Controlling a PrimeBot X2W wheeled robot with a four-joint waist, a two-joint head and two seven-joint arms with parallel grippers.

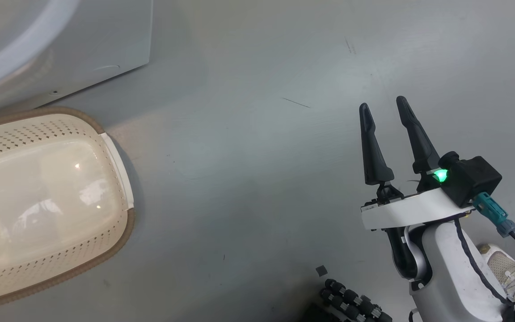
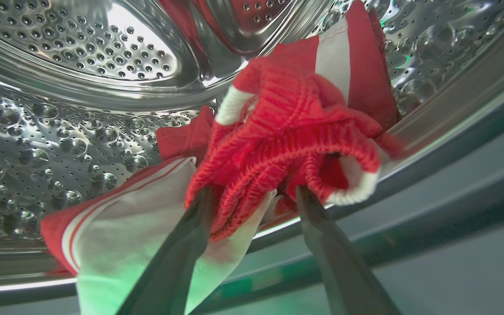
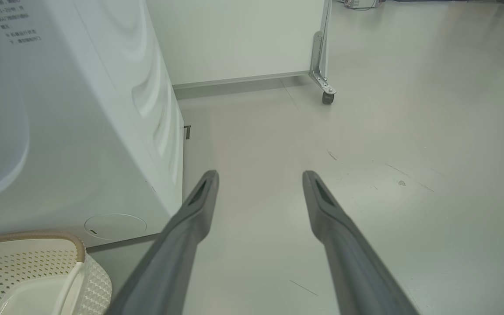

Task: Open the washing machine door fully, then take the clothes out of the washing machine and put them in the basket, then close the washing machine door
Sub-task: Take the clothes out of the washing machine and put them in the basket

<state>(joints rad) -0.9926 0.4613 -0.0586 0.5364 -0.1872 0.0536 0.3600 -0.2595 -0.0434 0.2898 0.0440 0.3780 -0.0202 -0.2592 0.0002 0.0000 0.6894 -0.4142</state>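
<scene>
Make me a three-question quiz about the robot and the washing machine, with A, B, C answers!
1. Where are the clothes? A on a chair. B in the washing machine drum. C in a sink.
2. What colour is their broad stripe? A blue. B green. C white.
3. How is the right end effector? A shut on a sock. B open, holding nothing. C shut on a towel.
Answers: 1 B, perforated steel surrounds them in the left wrist view. 2 C, a white band crosses the red fabric. 3 B, its fingers stand apart above the floor.
</scene>
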